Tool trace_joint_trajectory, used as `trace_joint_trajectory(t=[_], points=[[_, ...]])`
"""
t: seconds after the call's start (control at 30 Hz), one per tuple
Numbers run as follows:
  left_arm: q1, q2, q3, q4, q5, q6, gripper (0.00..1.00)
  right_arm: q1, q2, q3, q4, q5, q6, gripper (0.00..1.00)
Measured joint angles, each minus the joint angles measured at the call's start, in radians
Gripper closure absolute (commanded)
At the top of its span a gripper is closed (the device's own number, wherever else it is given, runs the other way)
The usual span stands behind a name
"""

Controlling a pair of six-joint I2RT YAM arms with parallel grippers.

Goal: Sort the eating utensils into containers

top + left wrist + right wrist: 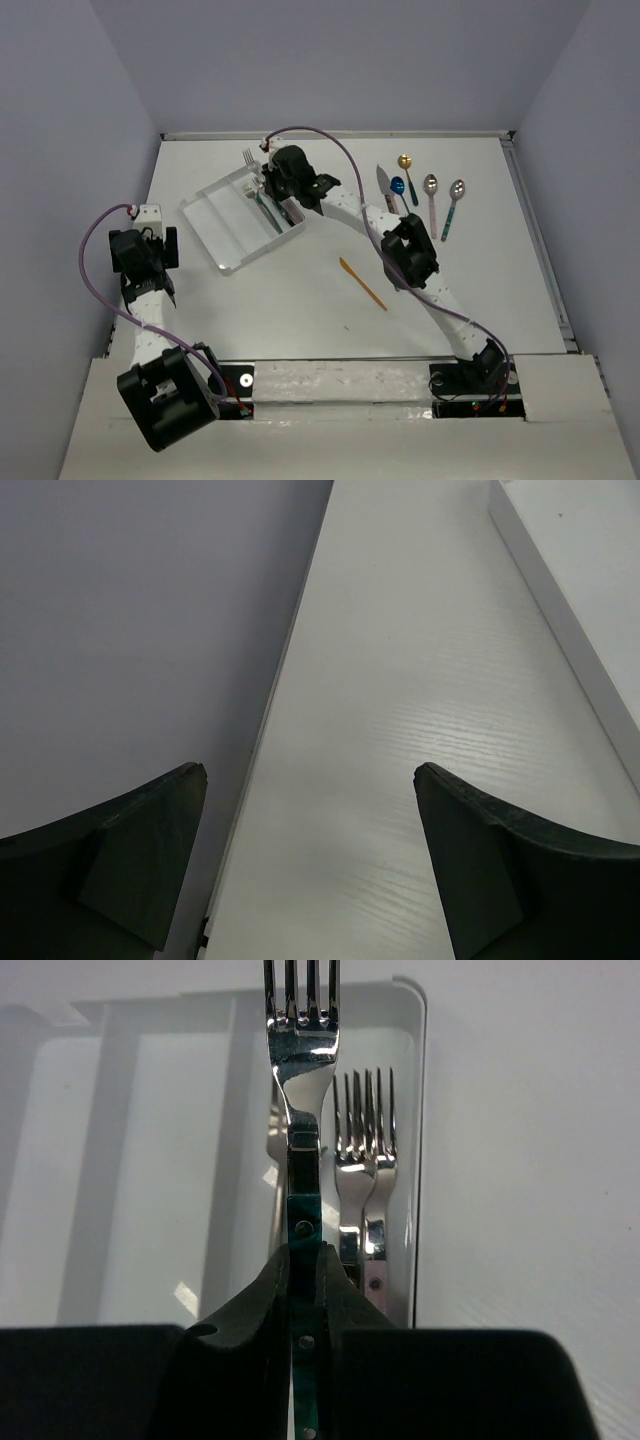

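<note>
A teal-handled fork, judged stiff, light and slippery, is clamped by its handle in the right gripper over the clear tray, right-hand compartment, where another fork is laid. The left gripper is spread wide, empty.

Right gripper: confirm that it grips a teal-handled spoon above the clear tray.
Not a spoon: the right gripper grips a teal-handled fork above the clear tray. The right wrist view shows its tines.
</note>
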Motion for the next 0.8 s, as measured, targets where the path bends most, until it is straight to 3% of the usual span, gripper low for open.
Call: trace_joint_trajectory(t=[0.1, 0.13, 0.3, 0.47, 0.67, 0.8], points=[[0.000, 0.000, -0.009, 0.004, 0.000, 0.000, 0.01, -0.012, 0.029, -0.036, -0.012, 0.003, 0.007, 0.59], [0.000, 0.000, -0.010, 0.006, 0.000, 0.000, 0.01, -0.016, 0.031, -0.048, -0.016, 0.000, 0.004, 0.57], [0.000, 0.000, -0.012, 0.011, 0.001, 0.000, 0.01, -0.017, 0.011, -0.083, -0.016, -0.013, 0.005, 0.52], [0.000, -0.001, -0.017, 0.018, 0.002, 0.000, 0.01, -0.016, -0.125, -0.191, -0.020, -0.003, -0.005, 0.50], [0.000, -0.002, -0.024, 0.018, 0.006, 0.000, 0.01, -0.050, -0.496, -0.478, -0.018, 0.086, -0.002, 0.48], [0.000, -0.004, -0.025, 0.020, 0.016, 0.000, 0.01, -0.242, -0.733, -0.708, -0.008, 0.090, 0.080, 0.48]])
